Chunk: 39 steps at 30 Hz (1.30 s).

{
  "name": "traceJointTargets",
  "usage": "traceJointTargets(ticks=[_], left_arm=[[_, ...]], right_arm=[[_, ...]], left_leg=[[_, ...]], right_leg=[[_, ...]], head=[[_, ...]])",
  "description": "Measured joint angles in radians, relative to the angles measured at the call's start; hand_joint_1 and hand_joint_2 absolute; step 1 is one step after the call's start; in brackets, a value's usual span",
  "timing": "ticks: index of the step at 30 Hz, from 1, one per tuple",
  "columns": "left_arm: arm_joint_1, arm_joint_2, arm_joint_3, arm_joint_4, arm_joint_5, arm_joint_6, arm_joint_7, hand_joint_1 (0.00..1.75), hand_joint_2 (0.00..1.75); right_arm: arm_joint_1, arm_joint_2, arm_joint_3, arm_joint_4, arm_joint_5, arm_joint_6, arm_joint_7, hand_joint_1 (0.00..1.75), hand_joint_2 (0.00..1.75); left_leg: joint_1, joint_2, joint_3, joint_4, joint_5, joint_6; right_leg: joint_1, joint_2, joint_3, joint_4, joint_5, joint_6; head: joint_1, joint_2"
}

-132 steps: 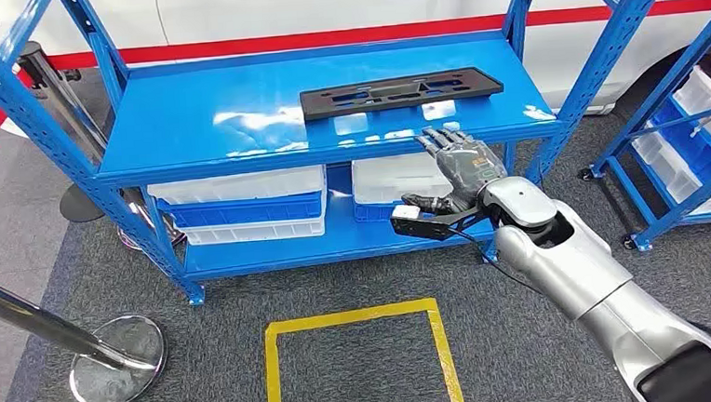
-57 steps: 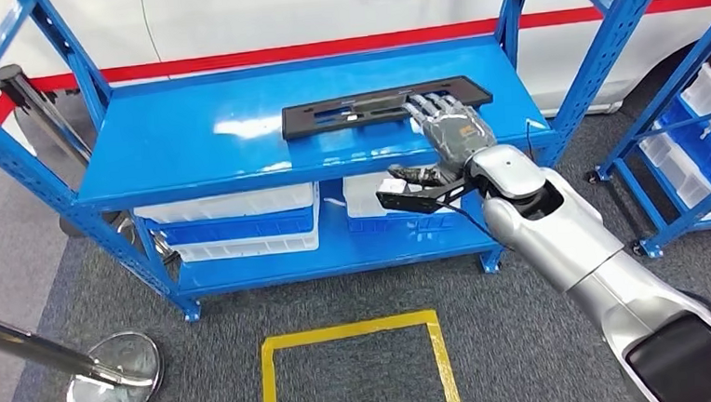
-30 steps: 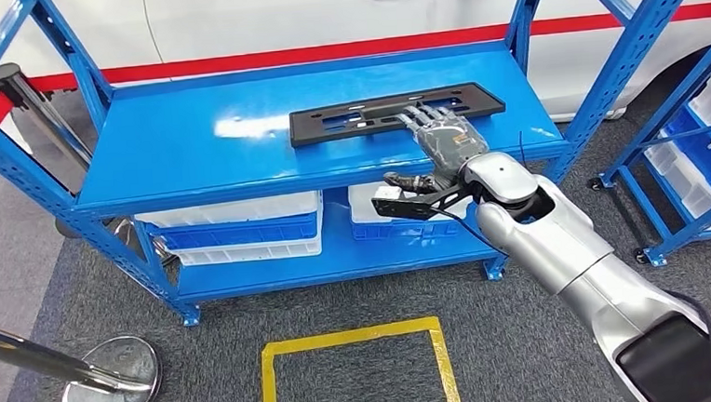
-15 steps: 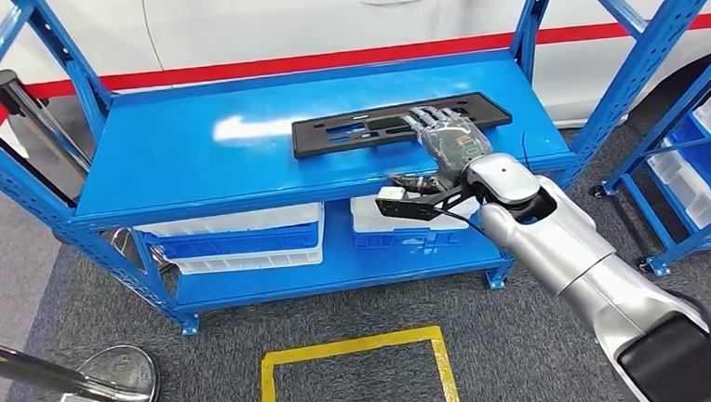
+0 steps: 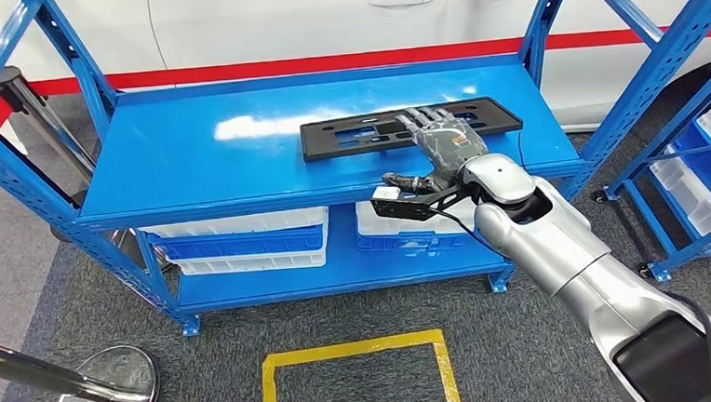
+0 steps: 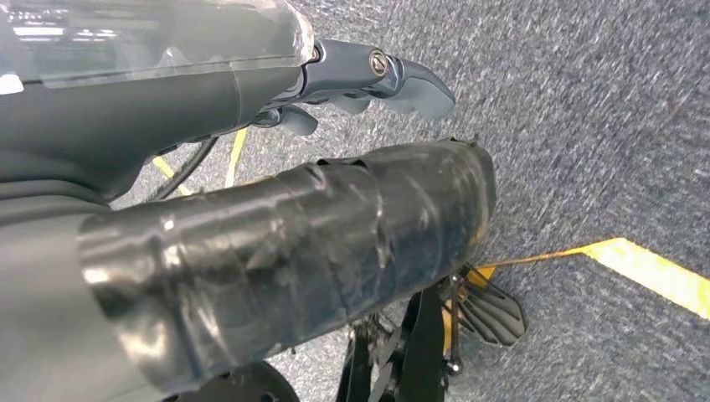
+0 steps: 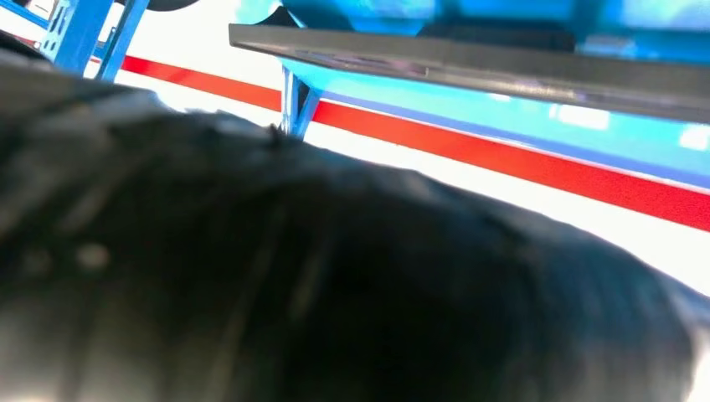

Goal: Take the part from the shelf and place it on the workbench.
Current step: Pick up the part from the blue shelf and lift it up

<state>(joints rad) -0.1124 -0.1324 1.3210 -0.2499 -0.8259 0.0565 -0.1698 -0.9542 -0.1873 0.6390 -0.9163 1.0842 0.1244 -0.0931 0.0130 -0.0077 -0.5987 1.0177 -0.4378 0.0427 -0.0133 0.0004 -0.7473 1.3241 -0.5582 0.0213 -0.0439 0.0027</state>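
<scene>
A long flat black part [image 5: 366, 133] with cut-outs lies on the top board of the blue shelf [image 5: 210, 163], toward its right half. My right hand [image 5: 444, 141] lies palm down on the part's right portion, fingers stretched out on top of it and the thumb sticking out to the side by the shelf's front edge. Nothing is gripped. In the right wrist view the part's dark edge [image 7: 502, 71] runs just beyond the blurred dark hand [image 7: 335, 285]. My left hand [image 6: 293, 243] hangs over grey carpet, holding nothing.
White bins [image 5: 242, 231] stand on the shelf's lower board. A white car and a red barrier belt are behind. Another blue rack with bins [image 5: 702, 142] is at the right. A chrome post base [image 5: 102, 389] and a yellow floor square [image 5: 352, 350] lie in front.
My right hand went from the shelf's front edge up onto the black part and stays flat on it. The view has shifted a little, so the shelf sits differently in frame.
</scene>
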Motion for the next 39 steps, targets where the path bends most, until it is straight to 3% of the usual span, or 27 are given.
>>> traceJointTargets(ticks=[1, 2, 5, 6, 7, 9, 10, 11, 13, 14, 18, 20, 22, 23, 24, 25, 27, 29, 31, 34, 35, 37, 38, 39], left_arm=[[0.0, 0.0, 0.0, 0.0, 0.0, 0.0, 0.0, 0.0, 0.0], [0.0, 0.0, 0.0, 0.0, 0.0, 0.0, 0.0, 0.0, 0.0], [0.0, -0.002, 0.0, 0.0, 0.0, 0.0, 0.0, 0.0, 0.0], [0.0, -0.004, 0.0, 0.0, 0.0, 0.001, 0.0, 0.0, 0.0], [-0.001, -0.005, 0.0, 0.0, 0.001, 0.002, 0.0, 0.0, 0.0], [0.0, -0.005, 0.001, 0.0, 0.001, 0.003, 0.0, 0.0, 0.0], [0.0, -0.005, 0.001, 0.0, 0.002, 0.003, -0.001, 0.0, 0.0], [0.001, -0.005, 0.001, 0.0, 0.002, 0.003, -0.001, 0.0, 0.0], [0.001, -0.005, 0.001, 0.0, 0.002, 0.003, -0.001, 0.0, 0.0], [0.0, -0.005, 0.002, 0.0, 0.002, 0.003, -0.001, 0.0, 0.0], [-0.001, -0.006, 0.002, 0.0, 0.002, 0.003, -0.001, 0.0, 0.0], [0.0, -0.006, 0.002, 0.0, 0.003, 0.003, -0.001, 0.0, 0.0], [-0.001, -0.006, 0.002, 0.0, 0.003, 0.003, -0.001, 0.0, 0.0], [-0.001, -0.006, 0.002, 0.0, 0.003, 0.003, -0.001, 0.0, 0.0], [-0.001, -0.006, 0.002, 0.0, 0.003, 0.003, -0.001, 0.0, 0.0], [0.0, -0.006, 0.002, 0.0, 0.003, 0.003, -0.001, 0.0, 0.0], [0.001, -0.007, 0.002, 0.0, 0.003, 0.003, -0.001, 0.0, 0.0], [0.0, -0.007, 0.002, 0.0, 0.004, 0.003, -0.001, 0.0, 0.0], [-0.002, -0.008, 0.002, 0.0, 0.006, 0.003, -0.001, 0.0, 0.0], [-0.003, -0.008, 0.002, 0.0, 0.006, 0.004, -0.001, 0.0, 0.0], [-0.003, -0.008, 0.002, 0.0, 0.006, 0.005, -0.001, 0.0, 0.0], [-0.002, -0.008, 0.002, 0.0, 0.006, 0.008, 0.0, 0.0, 0.0], [-0.002, -0.007, 0.002, 0.0, 0.005, 0.009, 0.0, 0.0, 0.0], [-0.001, -0.007, 0.002, 0.0, 0.006, 0.01, 0.0, 0.0, 0.0]], right_arm=[[0.0, 0.0, 0.0, 0.0, 0.0, 0.0, 0.0, 0.0, 0.0], [0.0, 0.0, 0.0, 0.0, 0.0, 0.0, 0.0, 0.0, 0.0], [-0.005, 0.0, 0.0, 0.003, 0.0, -0.001, -0.001, 0.0, 0.0], [-0.007, 0.001, 0.0, 0.005, 0.001, -0.001, -0.001, 0.0, 0.0], [-0.008, 0.003, 0.0, 0.008, 0.001, -0.002, -0.002, 0.0, 0.0], [-0.007, 0.006, 0.0, 0.013, 0.001, -0.003, -0.004, 0.0, 0.0], [-0.006, 0.007, 0.0, 0.014, 0.001, -0.003, -0.005, 0.0, 0.0], [-0.006, 0.007, 0.0, 0.015, 0.001, -0.003, -0.006, 0.0, 0.0], [-0.009, 0.008, 0.0, 0.016, 0.001, -0.003, -0.007, 0.0, 0.0], [-0.01, 0.008, 0.0, 0.016, 0.001, -0.003, -0.008, 0.0, 0.0], [-0.013, 0.009, 0.0, 0.018, 0.001, -0.003, -0.009, 0.0, 0.0], [-0.016, 0.009, 0.0, 0.018, 0.001, -0.003, -0.009, 0.0, 0.0], [-0.013, 0.009, 0.0, 0.02, 0.001, -0.003, -0.009, 0.0, 0.0], [-0.009, 0.009, 0.0, 0.022, 0.001, -0.003, -0.009, 0.0, 0.0], [-0.006, 0.008, 0.0, 0.024, 0.001, -0.003, -0.009, 0.0, 0.0], [-0.005, 0.008, 0.0, 0.025, 0.001, -0.004, -0.009, 0.0, 0.0], [-0.006, 0.008, 0.0, 0.027, 0.001, -0.004, -0.01, 0.0, 0.0], [-0.008, 0.008, 0.0, 0.029, 0.001, -0.005, -0.011, 0.0, 0.0], [-0.008, 0.008, 0.0, 0.031, 0.001, -0.005, -0.012, 0.0, 0.0], [-0.01, 0.009, 0.0, 0.033, 0.001, -0.006, -0.012, 0.0, 0.0], [-0.011, 0.01, 0.0, 0.034, 0.001, -0.006, -0.012, 0.0, 0.0], [-0.012, 0.012, 0.0, 0.036, 0.001, -0.007, -0.013, 0.0, 0.0], [-0.01, 0.014, 0.0, 0.037, 0.001, -0.007, -0.013, 0.0, 0.0], [-0.009, 0.014, 0.0, 0.039, 0.001, -0.007, -0.013, 0.0, 0.0]], left_leg=[[0.0, 0.0, 0.0, 0.0, 0.0, 0.0], [0.0, 0.0, 0.003, 0.001, -0.003, -0.001], [-0.004, -0.001, 0.012, 0.008, -0.018, -0.01], [-0.004, 0.0, 0.011, 0.018, -0.028, -0.02], [-0.004, 0.001, -0.03, 0.091, -0.057, -0.032], [0.0, 0.003, -0.104, 0.207, -0.083, -0.05], [0.001, 0.003, -0.128, 0.228, -0.07, -0.052], [0.002, 0.003, -0.102, 0.164, -0.027, -0.05], [-0.001, 0.002, -0.048, 0.048, 0.022, -0.043], [-0.003, 0.002, -0.034, 0.018, 0.026, -0.04], [-0.001, 0.001, -0.019, -0.002, 0.019, -0.02], [0.003, 0.002, -0.009, -0.011, 0.019, -0.008], [0.002, 0.002, -0.005, -0.011, 0.014, 0.0], [0.002, 0.002, -0.003, -0.01, 0.011, 0.001], [0.002, 0.001, -0.001, -0.009, 0.007, 0.001], [0.002, 0.0, 0.002, -0.006, 0.003, 0.0], [0.002, 0.0, 0.011, 0.001, -0.01, -0.006], [-0.001, 0.0, 0.013, 0.009, -0.02, -0.015], [-0.003, 0.0, 0.011, 0.009, -0.023, -0.025], [-0.002, 0.002, 0.004, 0.034, -0.043, -0.04], [-0.001, 0.003, -0.016, 0.077, -0.065, -0.045], [0.001, 0.003, -0.086, 0.207, -0.116, -0.052], [0.001, 0.003, -0.121, 0.264, -0.13, -0.055], [0.001, 0.003, -0.143, 0.289, -0.125, -0.056]], right_leg=[[0.0, 0.0, 0.001, -0.003, 0.003, 0.0], [0.0, 0.0, 0.012, -0.033, 0.026, -0.002], [0.007, 0.0, 0.081, -0.21, 0.121, -0.014], [0.007, 0.0, 0.104, -0.255, 0.131, -0.022], [0.007, 0.0, 0.124, -0.287, 0.13, -0.033], [0.001, 0.0, 0.147, -0.299, 0.117, -0.046], [0.001, 0.0, 0.154, -0.297, 0.11, -0.048], [0.001, 0.0, 0.16, -0.296, 0.104, -0.045], [0.004, 0.001, 0.168, -0.293, 0.094, -0.037], [0.005, 0.001, 0.169, -0.292, 0.091, -0.032], [0.006, 0.0, 0.168, -0.285, 0.077, -0.013], [0.004, 0.0, 0.133, -0.209, 0.036, -0.005], [0.001, 0.0, 0.061, -0.076, -0.014, 0.001], [0.0, 0.0, 0.03, -0.028, -0.022, 0.003], [-0.001, 0.0, 0.013, -0.012, -0.012, 0.004], [-0.002, 0.0, 0.016, -0.036, 0.018, 0.004], [-0.001, 0.0, 0.064, -0.158, 0.097, -0.002], [0.004, 0.0, 0.108, -0.257, 0.13, -0.012], [0.009, 0.001, 0.118, -0.278, 0.123, -0.02], [0.001, 0.0, 0.131, -0.29, 0.122, -0.035], [-0.001, 0.0, 0.136, -0.293, 0.121, -0.041], [0.0, 0.0, 0.141, -0.294, 0.117, -0.049], [0.001, 0.0, 0.143, -0.294, 0.114, -0.05], [0.001, 0.0, 0.146, -0.294, 0.112, -0.051]], head=[[0.0, 0.0], [0.0, 0.0], [0.0, 0.0], [-0.001, 0.0], [-0.001, 0.0], [-0.002, 0.0], [-0.002, 0.0], [-0.002, 0.0], [-0.002, 0.0], [-0.002, 0.0], [-0.001, 0.0], [-0.001, 0.0], [-0.001, 0.0], [-0.001, 0.0], [-0.001, 0.0], [-0.001, 0.0], [-0.001, 0.0], [-0.001, 0.0], [-0.001, 0.0], [-0.001, 0.0], [-0.002, 0.0], [-0.002, 0.0], [-0.002, 0.0], [-0.002, 0.0]])
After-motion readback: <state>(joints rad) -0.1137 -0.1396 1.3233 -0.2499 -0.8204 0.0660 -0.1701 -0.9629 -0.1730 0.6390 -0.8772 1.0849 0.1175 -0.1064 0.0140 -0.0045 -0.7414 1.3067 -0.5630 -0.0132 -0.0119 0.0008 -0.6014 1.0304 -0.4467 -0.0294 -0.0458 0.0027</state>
